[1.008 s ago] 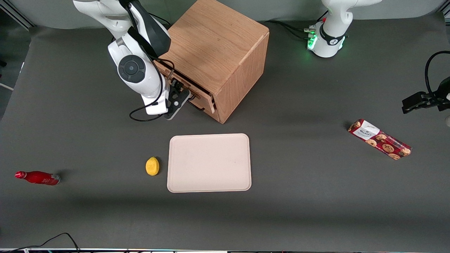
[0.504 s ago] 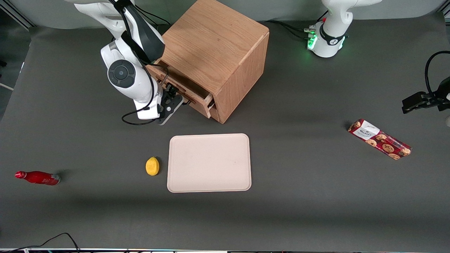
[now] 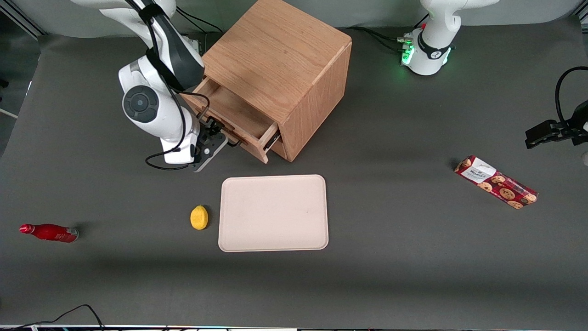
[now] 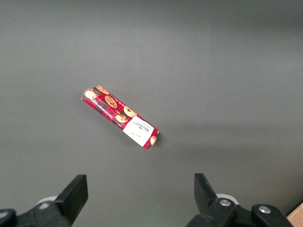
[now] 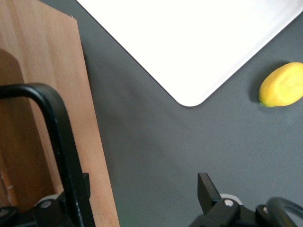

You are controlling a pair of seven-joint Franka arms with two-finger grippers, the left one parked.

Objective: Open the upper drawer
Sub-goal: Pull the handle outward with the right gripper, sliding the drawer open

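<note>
The oak cube cabinet (image 3: 280,59) stands on the dark table. Its upper drawer (image 3: 236,112) is pulled partway out and its inside shows bare wood. My gripper (image 3: 219,138) is at the drawer's front, at the thin black bar handle (image 3: 233,143). In the right wrist view the handle (image 5: 57,137) crosses the oak drawer front (image 5: 52,56), and one finger (image 5: 85,187) sits right against the bar. The other finger (image 5: 206,189) stands wide apart over the table, so the gripper (image 5: 144,182) is open. The lower drawer is hidden under the upper one.
A pale tray (image 3: 274,212) lies nearer the camera than the cabinet, with a yellow lemon (image 3: 199,217) beside it. A red bottle (image 3: 48,232) lies toward the working arm's end. A cookie box (image 3: 496,182) lies toward the parked arm's end, also in the left wrist view (image 4: 120,116).
The upper drawer has slid out of the cabinet from nearly closed. My gripper and arm have moved with its handle away from the cabinet, toward the working arm's end.
</note>
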